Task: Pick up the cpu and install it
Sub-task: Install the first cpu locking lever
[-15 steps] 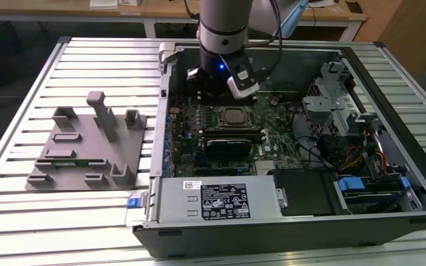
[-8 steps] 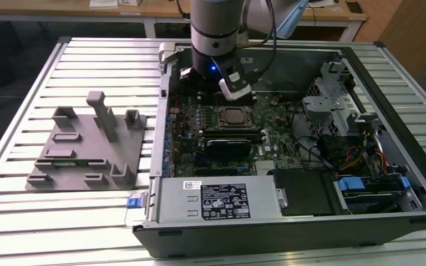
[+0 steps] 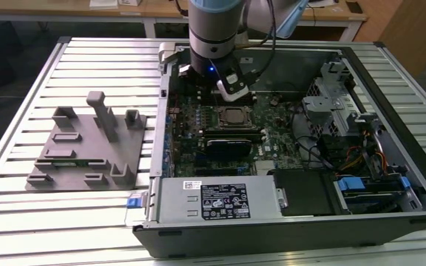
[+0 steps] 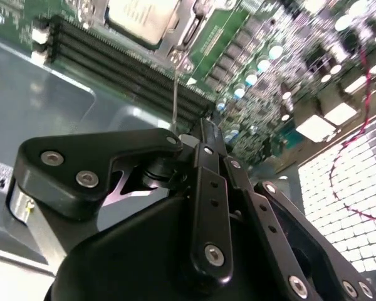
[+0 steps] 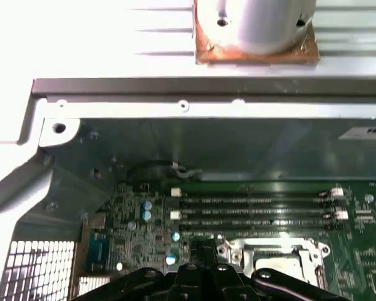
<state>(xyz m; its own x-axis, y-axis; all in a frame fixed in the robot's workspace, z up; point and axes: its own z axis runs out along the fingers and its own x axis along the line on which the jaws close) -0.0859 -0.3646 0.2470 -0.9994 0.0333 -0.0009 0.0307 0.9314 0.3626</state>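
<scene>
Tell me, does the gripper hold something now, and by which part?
It cannot be told. The gripper hangs above the motherboard, while the cpu sits in its socket.

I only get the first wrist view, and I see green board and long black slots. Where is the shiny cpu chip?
Observer: In the exterior view, the cpu lies in the square socket in the middle of the motherboard.
Child: And where is the tool?
Observer: The tool hangs over the board just beyond the cpu, and looks apart from it.
Child: Is there anything outside the computer?
Observer: A grey holder tray lies on the slatted table, at the exterior view's left of the open case.
</scene>
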